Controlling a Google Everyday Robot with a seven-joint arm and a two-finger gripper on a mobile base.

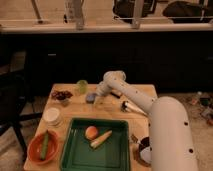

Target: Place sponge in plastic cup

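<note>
Sponge [90,97] just beside tool [98,100]

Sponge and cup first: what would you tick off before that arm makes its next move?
1. Is the sponge lying flat on the table, in view? Ok.
2. Is the pincer down at the sponge's right edge? Ok.
3. Is the sponge actually held? Cannot tell.
4. Is the plastic cup upright, just behind the sponge? Ok.
5. Is the cup empty inside? Cannot tell.
6. Is the bowl of red bits standing apart from the cup? Ok.
</note>
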